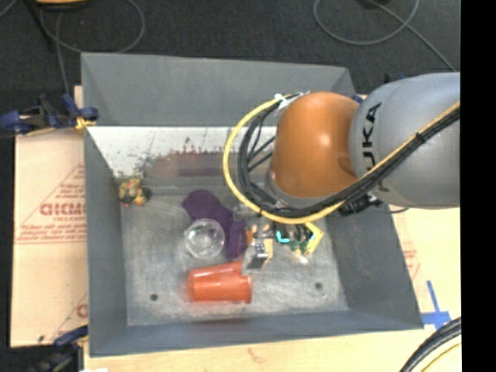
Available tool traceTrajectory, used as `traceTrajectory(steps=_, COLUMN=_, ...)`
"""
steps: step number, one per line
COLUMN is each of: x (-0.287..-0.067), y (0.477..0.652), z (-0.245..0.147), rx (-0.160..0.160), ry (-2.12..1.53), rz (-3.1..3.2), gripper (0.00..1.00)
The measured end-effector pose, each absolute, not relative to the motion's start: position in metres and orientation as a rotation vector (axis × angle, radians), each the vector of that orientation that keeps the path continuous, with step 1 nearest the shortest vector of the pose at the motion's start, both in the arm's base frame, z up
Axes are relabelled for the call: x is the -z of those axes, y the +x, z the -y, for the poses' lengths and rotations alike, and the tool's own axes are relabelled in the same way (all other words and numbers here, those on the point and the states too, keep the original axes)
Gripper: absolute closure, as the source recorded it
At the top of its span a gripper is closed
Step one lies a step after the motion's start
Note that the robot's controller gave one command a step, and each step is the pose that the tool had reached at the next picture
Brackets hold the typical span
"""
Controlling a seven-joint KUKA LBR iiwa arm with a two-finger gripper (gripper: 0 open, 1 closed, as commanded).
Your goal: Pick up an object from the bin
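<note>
We see the gripper [260, 253] just beside the orange cup's [219, 284] right end. The cup lies sideways, long axis left-right. Can't tell if the gripper's open or closed.

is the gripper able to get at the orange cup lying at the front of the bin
Probably yes: the gripper hangs just by the right end of the orange cup, nothing lies on top of that cup, and the clear glass sits behind it.

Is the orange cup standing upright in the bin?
No, the orange cup lies on its side on the floor of the bin, close beside the gripper.
</note>
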State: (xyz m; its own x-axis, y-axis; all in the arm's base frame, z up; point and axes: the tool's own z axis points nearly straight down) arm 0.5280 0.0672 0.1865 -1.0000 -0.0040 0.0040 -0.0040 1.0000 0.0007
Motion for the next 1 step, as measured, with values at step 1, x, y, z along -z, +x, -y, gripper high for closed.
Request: traceTrajectory(steps=1, x=-0.1898, y=0.5298, z=-0.0669, rx=0.002, ry=0.003, rz=3.145, gripper=0.0)
